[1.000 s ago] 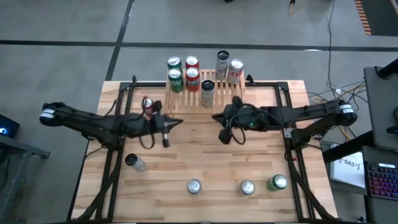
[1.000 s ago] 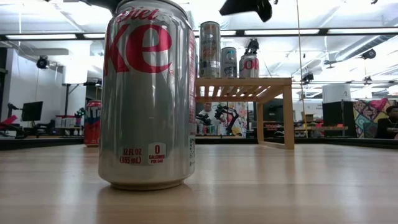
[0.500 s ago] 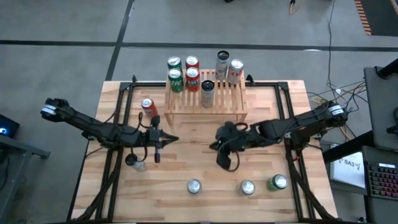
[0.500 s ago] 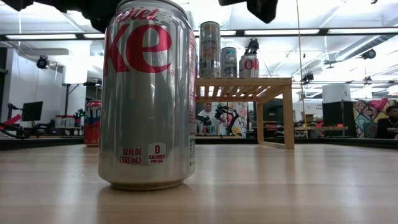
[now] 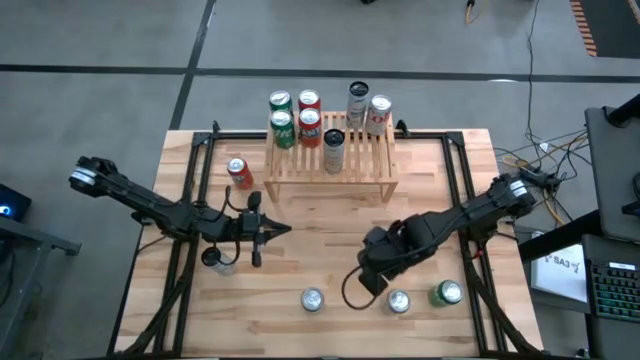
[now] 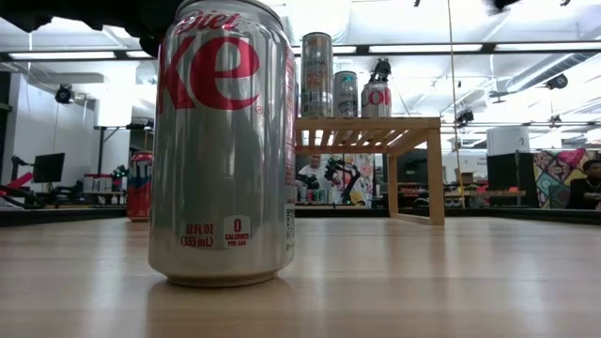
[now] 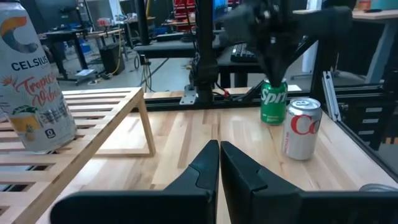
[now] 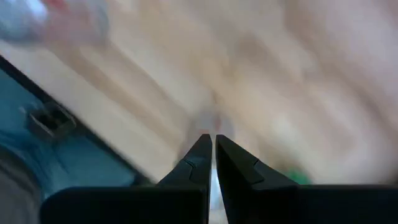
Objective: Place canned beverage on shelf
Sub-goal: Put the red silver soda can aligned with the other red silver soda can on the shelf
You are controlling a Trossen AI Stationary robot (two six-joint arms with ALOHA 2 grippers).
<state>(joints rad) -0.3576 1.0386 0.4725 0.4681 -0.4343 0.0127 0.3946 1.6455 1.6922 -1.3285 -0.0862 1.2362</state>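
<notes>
Since the earlier high view, the right claw (image 5: 372, 283) has swung away from the shelf (image 5: 330, 160) toward the near row of cans, and the left claw (image 5: 272, 232) has moved a little toward the near edge. From above now, the right claw, closed and empty, hangs just beside the silver can (image 5: 398, 301) in the near row, with the green can (image 5: 447, 293) to one side and another silver can (image 5: 312, 299) to the other; the shelf, already bearing several cans, stands well apart at the far edge of the tabletop (image 5: 310, 215). The left claw, also closed and empty, waits over the middle left, near an upright can (image 5: 215, 261). At table height the large Diet Coke can (image 6: 223, 141) fills the foreground and the shelf (image 6: 371, 131) rises behind it; neither claw shows clearly there. From the left wrist, the closed left claw (image 7: 219, 149) points past the shelf's slats (image 7: 74, 124) toward a green Sprite can (image 7: 273, 101) and a silver can (image 7: 301, 127). The right wrist view is smeared by motion, showing the closed claw (image 8: 213, 143) over blurred wood and cans. To pick well, the right claw should probably part its fingers before descending, centre on one upright can, and close around its middle without bumping its neighbours.
</notes>
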